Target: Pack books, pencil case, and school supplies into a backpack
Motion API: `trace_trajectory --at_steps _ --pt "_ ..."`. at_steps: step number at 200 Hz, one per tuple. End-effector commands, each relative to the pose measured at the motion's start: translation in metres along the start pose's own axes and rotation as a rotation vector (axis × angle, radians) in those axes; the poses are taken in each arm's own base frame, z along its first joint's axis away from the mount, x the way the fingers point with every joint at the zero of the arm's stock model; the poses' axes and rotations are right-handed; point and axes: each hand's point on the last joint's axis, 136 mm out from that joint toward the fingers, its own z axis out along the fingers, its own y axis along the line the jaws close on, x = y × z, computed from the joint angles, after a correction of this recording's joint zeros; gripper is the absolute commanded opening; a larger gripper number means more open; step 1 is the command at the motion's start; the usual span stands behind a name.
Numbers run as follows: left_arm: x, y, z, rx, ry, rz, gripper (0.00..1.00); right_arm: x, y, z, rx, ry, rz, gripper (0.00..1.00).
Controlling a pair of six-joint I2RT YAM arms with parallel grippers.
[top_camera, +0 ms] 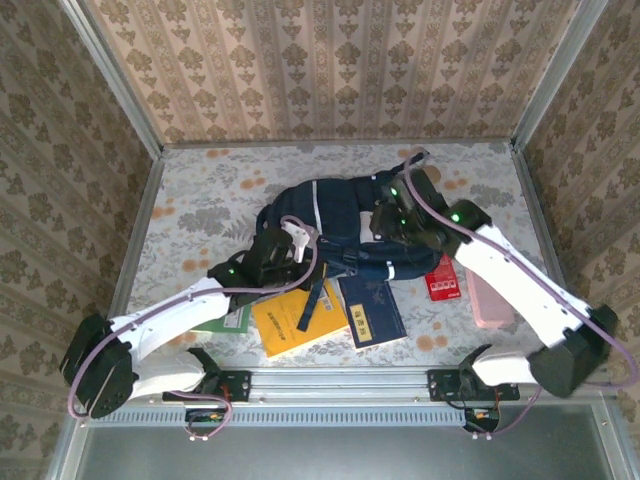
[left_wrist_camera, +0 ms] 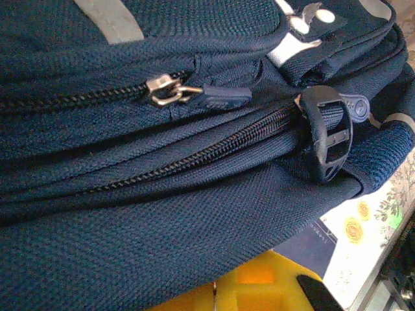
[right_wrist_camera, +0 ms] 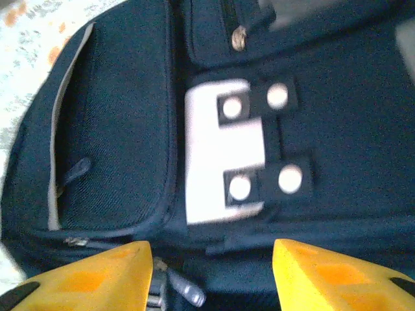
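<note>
Across the overhead view, the backpack (top_camera: 340, 215) is being shown lying mid-counter (top_camera: 200, 200), with the left claw (top_camera: 285, 245) at its near-left edge, the right claw (top_camera: 385, 225) over its right side, and the orange-yellow book (top_camera: 290, 320) and red pack (top_camera: 443, 280) lying nearby. From the left wrist, a yellow finger (left_wrist_camera: 253, 288) is being seen under zipped fabric, the claw being held closed; whether cloth is pinched cannot be told. From the right wrist, the right claw's fingers are being held apart, gripping nothing, just above the white-grey patch (right_wrist_camera: 214, 155).
</note>
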Motion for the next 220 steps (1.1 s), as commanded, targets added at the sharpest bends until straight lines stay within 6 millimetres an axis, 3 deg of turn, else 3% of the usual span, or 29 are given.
trace_trajectory --at_steps 1,19,56,93,114,127,146,176,220 --pt "-0.034 -0.032 -0.006 0.102 -0.072 0.046 0.0 0.023 0.021 -0.015 -0.205 0.026 0.304 0.53" --pt "-0.034 -0.036 -0.003 0.114 -0.058 0.05 0.0 0.04 0.017 -0.012 -0.269 0.028 0.452 0.53" --pt "-0.034 -0.041 0.001 0.132 -0.044 0.052 0.0 0.065 0.013 0.012 -0.334 0.039 0.669 0.59" --pt "-0.036 -0.048 -0.001 0.15 -0.045 0.059 0.0 0.08 0.015 0.032 -0.314 0.05 0.716 0.61" --pt "-0.035 -0.051 0.0 0.155 -0.038 0.061 0.0 0.078 0.015 0.042 -0.316 0.019 0.711 0.58" --pt "-0.035 -0.053 -0.002 0.159 -0.035 0.062 0.0 0.068 0.009 0.041 -0.316 -0.059 0.682 0.5" --pt "-0.035 -0.052 -0.004 0.149 -0.033 0.059 0.0 0.065 -0.009 0.045 -0.273 -0.108 0.701 0.49" --pt "-0.036 -0.047 -0.006 0.116 -0.032 0.063 0.0 0.065 -0.009 0.037 -0.296 -0.081 0.709 0.55" --pt "-0.048 -0.052 -0.006 0.12 -0.047 0.059 0.0 0.072 -0.017 0.015 -0.334 -0.052 0.754 0.56"
